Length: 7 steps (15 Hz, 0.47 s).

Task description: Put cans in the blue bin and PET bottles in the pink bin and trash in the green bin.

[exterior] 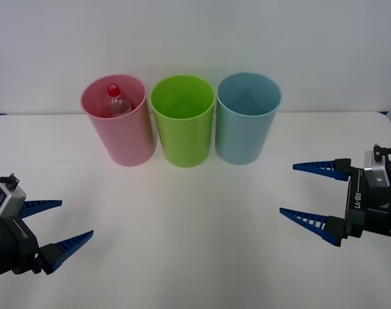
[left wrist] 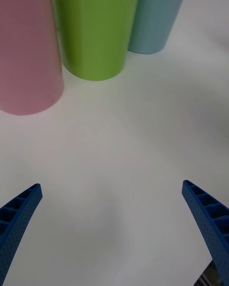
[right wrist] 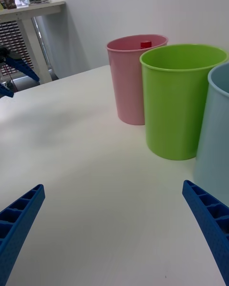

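Observation:
Three bins stand in a row at the back of the white table: the pink bin [exterior: 118, 125], the green bin [exterior: 182, 125] and the blue bin [exterior: 247, 122]. A PET bottle [exterior: 116, 102] with a red cap stands inside the pink bin; its cap [right wrist: 146, 44] peeks over the rim. Cans and trash are out of view. My left gripper [exterior: 76, 219] hovers open and empty at the near left, facing the pink bin [left wrist: 26, 52] and green bin [left wrist: 93, 28]. Near the right edge, my right gripper [exterior: 287, 189] is open and empty, with the blue bin [right wrist: 215, 133] closest to it.
The white table [exterior: 195, 219] spreads bare between the grippers and the bins. A pale wall rises right behind the bins. In the right wrist view a desk with shelves [right wrist: 28, 9] stands beyond the table's far side.

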### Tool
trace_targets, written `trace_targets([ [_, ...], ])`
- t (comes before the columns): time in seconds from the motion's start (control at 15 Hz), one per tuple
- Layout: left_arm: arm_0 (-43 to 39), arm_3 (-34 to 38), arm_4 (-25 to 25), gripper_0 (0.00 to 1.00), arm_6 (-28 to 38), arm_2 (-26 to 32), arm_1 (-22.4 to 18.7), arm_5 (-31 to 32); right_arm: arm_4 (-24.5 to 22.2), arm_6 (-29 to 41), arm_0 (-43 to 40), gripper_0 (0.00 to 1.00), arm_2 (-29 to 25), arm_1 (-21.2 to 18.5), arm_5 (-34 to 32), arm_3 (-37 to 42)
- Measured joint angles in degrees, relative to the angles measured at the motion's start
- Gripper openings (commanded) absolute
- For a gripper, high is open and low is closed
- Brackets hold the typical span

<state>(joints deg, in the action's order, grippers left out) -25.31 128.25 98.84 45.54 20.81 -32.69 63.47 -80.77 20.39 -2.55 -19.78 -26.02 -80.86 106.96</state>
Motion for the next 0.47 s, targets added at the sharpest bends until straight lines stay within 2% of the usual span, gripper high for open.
trace_targets([
  [0.2, -0.60, 0.08, 0.41, 1.00, -0.38, -0.05, 1.75, 0.00, 0.00, 0.00, 0.00, 1.00, 0.00, 0.00, 0.00, 0.00],
  [0.47, -0.54, 0.08, 1.01, 1.00, -0.54, -0.06, 2.10, 0.00, 0.00, 0.00, 0.00, 1.00, 0.00, 0.00, 0.00, 0.00],
])
